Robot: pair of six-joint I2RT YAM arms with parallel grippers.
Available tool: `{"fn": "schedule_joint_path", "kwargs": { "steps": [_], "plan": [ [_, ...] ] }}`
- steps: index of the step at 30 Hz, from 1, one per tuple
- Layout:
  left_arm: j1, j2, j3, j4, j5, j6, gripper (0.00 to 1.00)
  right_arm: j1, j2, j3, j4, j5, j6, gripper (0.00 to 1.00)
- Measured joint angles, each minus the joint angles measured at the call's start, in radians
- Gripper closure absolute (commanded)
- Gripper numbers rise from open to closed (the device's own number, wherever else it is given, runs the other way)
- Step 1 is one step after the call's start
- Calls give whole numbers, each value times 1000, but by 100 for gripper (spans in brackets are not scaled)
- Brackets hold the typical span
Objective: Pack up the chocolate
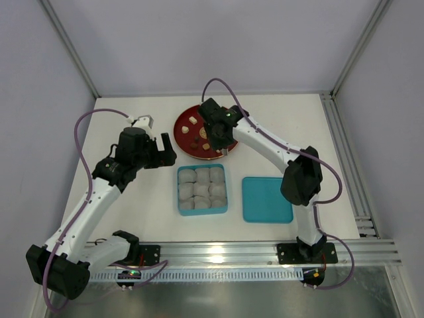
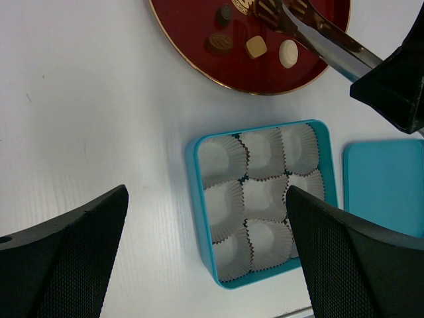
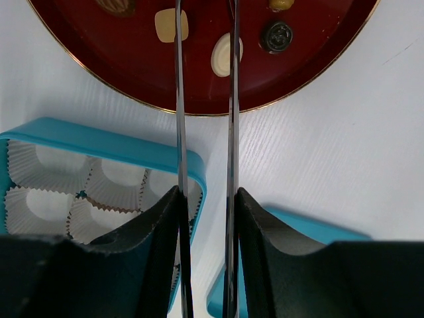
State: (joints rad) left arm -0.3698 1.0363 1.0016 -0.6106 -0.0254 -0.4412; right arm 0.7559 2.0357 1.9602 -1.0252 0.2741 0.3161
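Several small chocolates lie on a red plate (image 1: 187,140): a white oval (image 3: 225,54), a tan square (image 3: 171,25) and a dark round one (image 3: 276,36). In the left wrist view they show as white (image 2: 288,53), tan (image 2: 256,46) and brown (image 2: 220,42). My right gripper (image 3: 207,199) is shut on metal tongs (image 3: 179,99), whose two arms reach over the plate with the white oval between them. The tong tips are out of the right wrist view. My left gripper (image 2: 207,199) is open and empty, above the table at the left of the blue box (image 1: 202,212).
The blue box (image 2: 195,179) holds several empty white paper cups (image 2: 265,199). Its blue lid (image 1: 267,199) lies flat to its right. The plate sits behind the box. White walls enclose the table, and a metal rail runs along the near edge.
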Motion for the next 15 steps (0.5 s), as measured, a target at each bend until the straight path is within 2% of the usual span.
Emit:
{"fn": "schedule_joint_path", "kwargs": {
  "steps": [15],
  "plan": [
    [5, 0, 0, 0, 0, 0, 0, 2, 60, 52, -20, 3, 9, 60]
  ]
}}
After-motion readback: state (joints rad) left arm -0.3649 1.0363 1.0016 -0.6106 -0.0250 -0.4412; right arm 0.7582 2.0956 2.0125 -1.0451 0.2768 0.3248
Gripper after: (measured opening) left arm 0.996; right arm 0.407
